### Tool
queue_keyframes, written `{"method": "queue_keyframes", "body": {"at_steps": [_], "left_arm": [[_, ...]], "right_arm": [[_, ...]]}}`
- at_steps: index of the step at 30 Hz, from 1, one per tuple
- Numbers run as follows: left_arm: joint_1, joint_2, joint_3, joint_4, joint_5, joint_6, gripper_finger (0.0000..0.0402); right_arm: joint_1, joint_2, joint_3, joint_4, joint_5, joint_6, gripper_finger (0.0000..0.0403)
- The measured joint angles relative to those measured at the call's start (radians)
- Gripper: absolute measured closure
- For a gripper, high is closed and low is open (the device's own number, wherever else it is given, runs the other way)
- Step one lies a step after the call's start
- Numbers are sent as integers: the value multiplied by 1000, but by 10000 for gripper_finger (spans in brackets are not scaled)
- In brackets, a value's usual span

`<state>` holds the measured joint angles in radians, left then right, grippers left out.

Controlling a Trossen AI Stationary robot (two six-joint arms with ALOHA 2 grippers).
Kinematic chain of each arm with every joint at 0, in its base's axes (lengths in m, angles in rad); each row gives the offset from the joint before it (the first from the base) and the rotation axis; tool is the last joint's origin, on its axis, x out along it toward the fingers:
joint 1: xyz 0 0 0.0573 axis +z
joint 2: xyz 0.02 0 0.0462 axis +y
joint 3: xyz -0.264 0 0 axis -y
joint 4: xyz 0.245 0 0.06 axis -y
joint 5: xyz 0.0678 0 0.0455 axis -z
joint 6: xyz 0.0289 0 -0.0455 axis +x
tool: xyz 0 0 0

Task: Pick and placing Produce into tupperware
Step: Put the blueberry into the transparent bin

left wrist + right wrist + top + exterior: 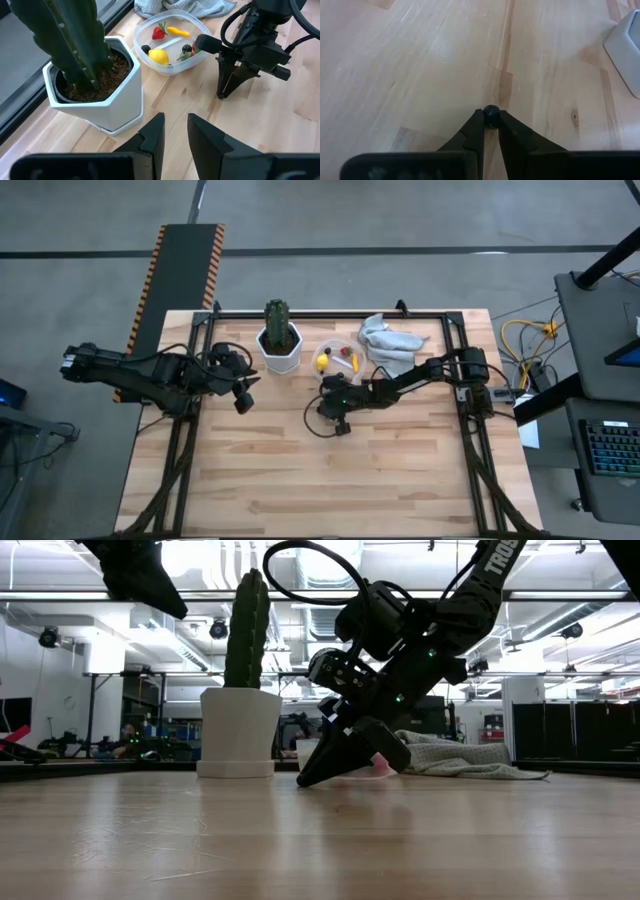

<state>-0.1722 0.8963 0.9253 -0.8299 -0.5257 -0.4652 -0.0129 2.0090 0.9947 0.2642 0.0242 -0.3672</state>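
Note:
The clear tupperware [172,67] sits on the table beside the white cactus pot [117,97]. In it lie a yellow lemon [158,56], a red strawberry [159,32], a yellow-orange stick [178,32] and dark berries [145,49]. My right gripper [491,120] is down at the table, on the near side of the tupperware, shut on one dark round berry [491,112]. My left gripper [175,122] hovers open above the table to the left of the pot, touching nothing. My right gripper pinches the dark round berry [491,114] between its two fingertips [479,120], only at their free ends. The fingers slant down from above and from the table's right, their tips [305,780] at table level. Whether the berry rests on the wood, I cannot tell.
A crumpled grey cloth [390,338] lies at the far edge, right of the tupperware [340,360]. The tall green cactus [278,320] stands in its pot near the far edge. Bare wood stretches across the near half of the table [320,480].

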Motion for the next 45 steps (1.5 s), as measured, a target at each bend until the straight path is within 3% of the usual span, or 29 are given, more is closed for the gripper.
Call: {"method": "queue_keyframes", "body": {"at_steps": [30,45], "left_arm": [[0,0,0,-3,-1,0,333],[0,0,0,-10,28,-4,333]], "right_arm": [[-2,-56,-2,-15,38,-18,365],[-88,-250,0,-150,236,-149,365]]}}
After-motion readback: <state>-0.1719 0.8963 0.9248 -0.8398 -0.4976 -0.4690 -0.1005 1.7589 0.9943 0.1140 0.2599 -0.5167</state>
